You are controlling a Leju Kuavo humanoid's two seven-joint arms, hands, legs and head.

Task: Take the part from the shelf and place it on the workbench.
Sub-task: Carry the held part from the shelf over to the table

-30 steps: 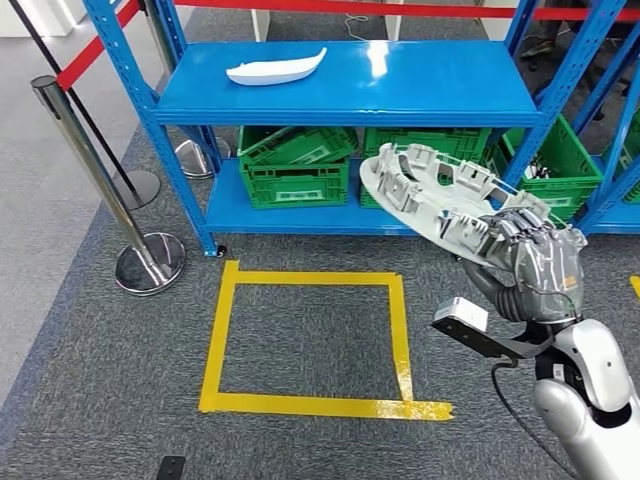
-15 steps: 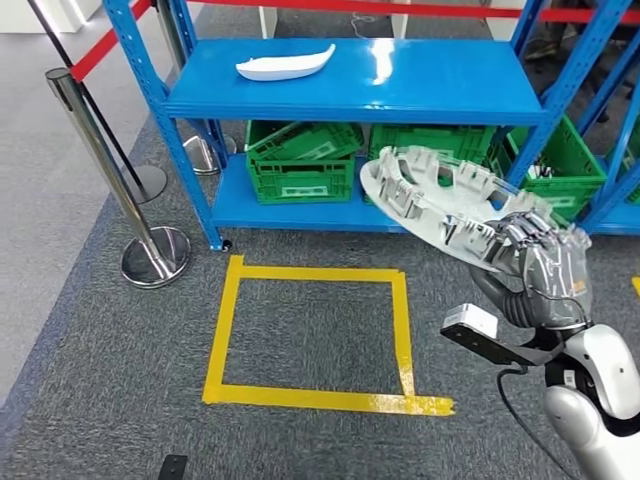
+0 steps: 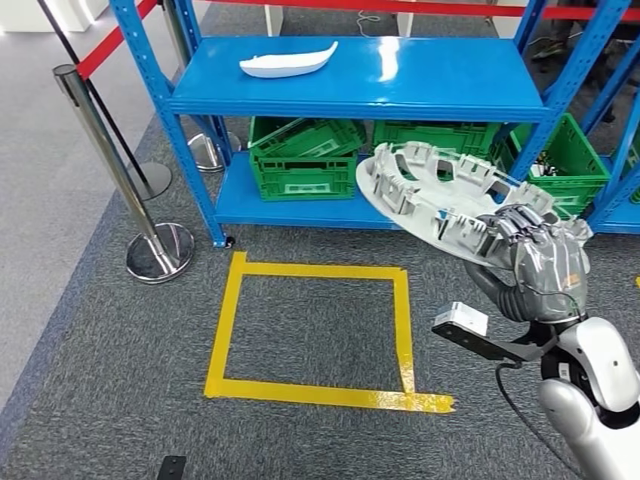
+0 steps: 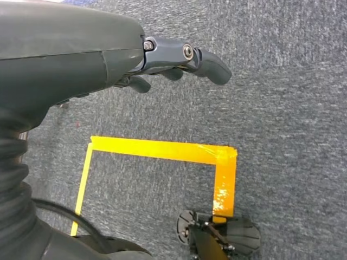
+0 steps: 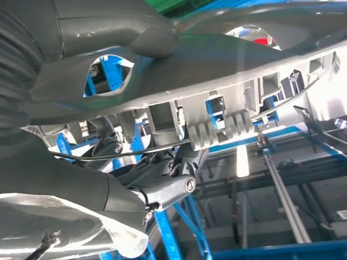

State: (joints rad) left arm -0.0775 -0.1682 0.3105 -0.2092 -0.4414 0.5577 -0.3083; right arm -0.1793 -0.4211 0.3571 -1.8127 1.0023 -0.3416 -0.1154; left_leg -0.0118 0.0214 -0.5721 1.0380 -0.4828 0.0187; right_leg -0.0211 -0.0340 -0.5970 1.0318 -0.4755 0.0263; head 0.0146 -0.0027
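My right hand [image 3: 545,265] grips a large grey ribbed plastic part [image 3: 438,195] by its near end, holding it tilted in the air in front of the blue shelf [image 3: 453,85]. Close up in the right wrist view, the part [image 5: 229,70] crosses the picture with my fingers [image 5: 164,187] closed under it. A second, white curved part [image 3: 287,63] lies on the shelf's upper board. My left hand [image 4: 180,59] hangs over the grey carpet with its fingers loosely extended and nothing in it.
Green crates [image 3: 306,160] fill the shelf's lower board. A yellow tape rectangle [image 3: 313,390] marks the carpet ahead of me. Chrome stanchions [image 3: 143,225] with a red belt stand to the left. Grey carpet lies on the left.
The view has shifted slightly, with the shelf sliding right and slightly up in the picture. My right hand keeps its hold on the grey part, which stays at about the same height.
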